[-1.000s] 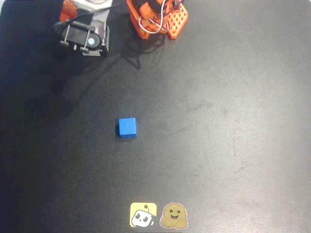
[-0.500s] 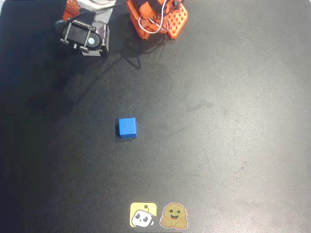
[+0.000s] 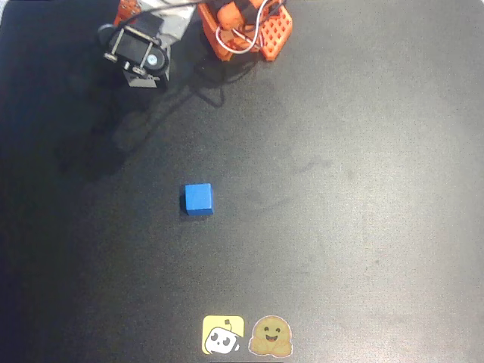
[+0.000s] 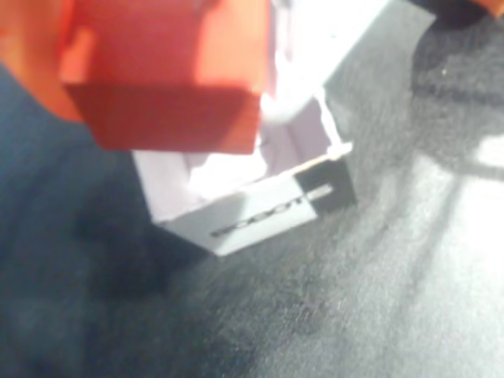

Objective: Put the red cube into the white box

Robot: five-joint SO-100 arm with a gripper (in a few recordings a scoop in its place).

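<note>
Moved: arm head [image 3: 136,54] has turned and shifted toward the top edge in the overhead view.
Gripper [image 4: 169,71]: clamped on the red cube [image 4: 169,79], wrist view.
White box [image 4: 252,185]: open, directly under the cube.
Blue cube [image 3: 199,198]: unmoved mid-mat.

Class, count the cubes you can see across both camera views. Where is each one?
2. The blue cube lies mid-table in the overhead view; the red cube is above the white box in the wrist view.
</note>
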